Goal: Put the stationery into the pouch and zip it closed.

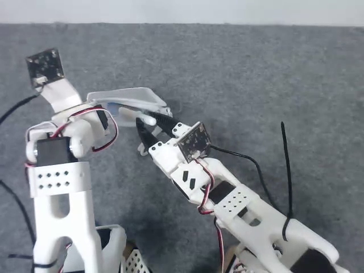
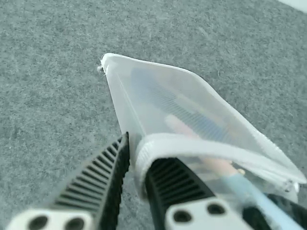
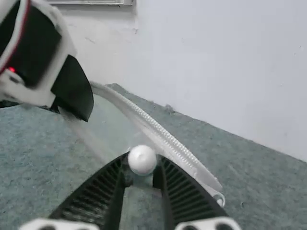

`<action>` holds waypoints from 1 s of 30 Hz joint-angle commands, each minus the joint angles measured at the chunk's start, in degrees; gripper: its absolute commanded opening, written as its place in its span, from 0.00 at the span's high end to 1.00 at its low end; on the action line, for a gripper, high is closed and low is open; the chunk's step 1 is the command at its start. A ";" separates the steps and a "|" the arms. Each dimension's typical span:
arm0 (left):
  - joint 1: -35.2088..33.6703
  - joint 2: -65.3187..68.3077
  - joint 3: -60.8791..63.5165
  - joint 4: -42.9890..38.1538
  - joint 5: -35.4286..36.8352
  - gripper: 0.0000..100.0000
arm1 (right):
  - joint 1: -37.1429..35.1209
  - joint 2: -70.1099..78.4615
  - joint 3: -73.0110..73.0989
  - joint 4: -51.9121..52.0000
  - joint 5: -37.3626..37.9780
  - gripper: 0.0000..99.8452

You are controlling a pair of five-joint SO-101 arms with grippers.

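Grey worktop is under everything. The see-through white pouch is above it, near the middle, and blue and pinkish stuff shows through its wall. Left claw is pinching the pouch's rim right at the mouth, holding that end up. Right claw is just beside the same mouth, squeezed onto a stick with a round white end.
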 commanded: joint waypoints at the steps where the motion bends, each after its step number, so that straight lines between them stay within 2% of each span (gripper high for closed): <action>1: 0.53 -1.76 -0.84 -0.26 -0.53 0.99 | 0.13 -0.57 -3.96 3.65 0.79 0.89; 3: 0.53 -1.76 -0.75 -0.26 -0.53 0.99 | 0.04 -0.57 -4.22 5.58 0.79 0.81; 5: 0.53 -1.76 -0.48 -0.44 -0.53 0.99 | -1.01 -0.66 -4.22 6.46 0.79 0.77; 14: 0.53 -1.76 -0.13 -0.62 -0.53 0.99 | -2.42 -1.98 -2.99 6.64 2.90 0.80; 17: 0.53 -1.76 -0.13 -0.62 -0.53 0.99 | -3.03 -6.99 0.26 6.55 6.33 0.80; 20: 0.53 -1.76 -0.13 -0.62 -0.53 0.99 | -4.00 -14.20 3.34 7.34 6.15 0.80; 26: 0.35 -1.76 -0.22 -0.62 -0.53 0.99 | -4.26 -25.80 3.96 18.95 6.07 0.80; 30: -3.16 -1.76 -1.01 -0.62 -0.44 0.99 | -5.14 -30.11 3.96 23.34 5.98 0.80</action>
